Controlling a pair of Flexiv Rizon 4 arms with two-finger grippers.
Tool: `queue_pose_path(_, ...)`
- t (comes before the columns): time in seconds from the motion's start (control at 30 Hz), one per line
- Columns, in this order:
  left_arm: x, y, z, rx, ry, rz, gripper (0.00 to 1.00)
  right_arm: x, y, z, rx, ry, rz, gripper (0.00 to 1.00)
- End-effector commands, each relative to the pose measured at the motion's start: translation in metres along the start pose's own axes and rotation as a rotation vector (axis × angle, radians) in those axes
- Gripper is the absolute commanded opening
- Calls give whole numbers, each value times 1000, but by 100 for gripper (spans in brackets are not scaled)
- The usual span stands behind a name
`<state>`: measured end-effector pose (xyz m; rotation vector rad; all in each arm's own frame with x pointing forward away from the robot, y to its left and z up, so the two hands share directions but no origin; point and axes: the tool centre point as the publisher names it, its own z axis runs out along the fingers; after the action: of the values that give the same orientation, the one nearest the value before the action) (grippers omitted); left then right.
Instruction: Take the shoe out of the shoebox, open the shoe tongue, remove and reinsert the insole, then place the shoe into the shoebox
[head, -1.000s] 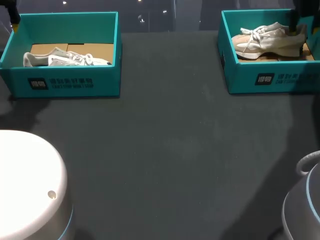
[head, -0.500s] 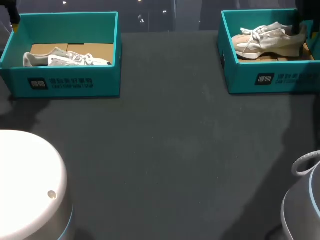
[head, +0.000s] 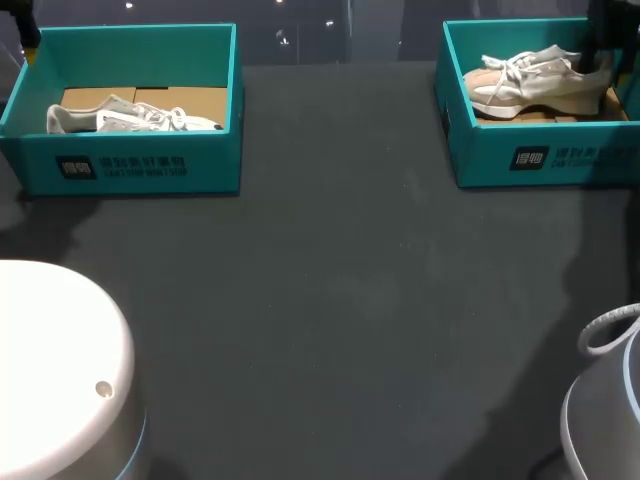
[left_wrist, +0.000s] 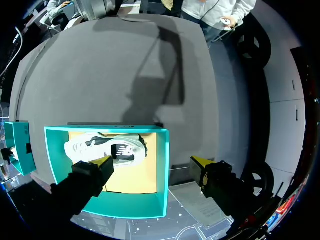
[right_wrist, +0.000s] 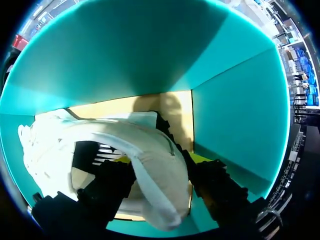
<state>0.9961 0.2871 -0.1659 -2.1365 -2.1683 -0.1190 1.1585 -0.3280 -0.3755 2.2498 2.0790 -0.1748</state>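
A beige and white shoe (head: 530, 82) lies in the right teal shoebox (head: 520, 155). My right gripper (head: 598, 45) is down at the shoe's heel. In the right wrist view this gripper (right_wrist: 161, 162) is shut on the heel of the shoe (right_wrist: 125, 135), one finger on each side, inside the shoebox (right_wrist: 150, 55). A white shoe (head: 130, 118) sits upright in the left teal shoebox (head: 150, 170). My left gripper (left_wrist: 152, 165) hangs open high above that shoebox (left_wrist: 100, 210) and its white shoe (left_wrist: 107, 147). Only its yellow tip (head: 32, 38) shows in the head view.
The dark table (head: 340, 300) stretches between the two boxes and my arm bases. A white base (head: 50, 370) sits at the near left and a grey base (head: 605, 400) at the near right. Brown cardboard lines the floor of both boxes.
My right gripper has moved down a little at the heel, and the beige shoe has stayed where it was. The left arm has kept still.
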Motion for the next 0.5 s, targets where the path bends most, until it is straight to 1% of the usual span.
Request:
queue_pose_path(0.03,0,-1,0,-1,1,0,100,0,4,5,8,5,-1,47)
queue_pose_path(0.07,0,-1,0,-1,1,0,100,1,4,6,8,6,-1,38)
queue_pose_path(0.13,0,-1,0,-1,1,0,100,1,4,6,9,7,0,4)
queue_pose_path(0.17,0,-1,0,-1,1,0,100,1,3,5,10,7,1,0)
queue_pose_path(0.5,0,-1,0,-1,1,0,100,-5,-1,-8,-1,-16,14,0)
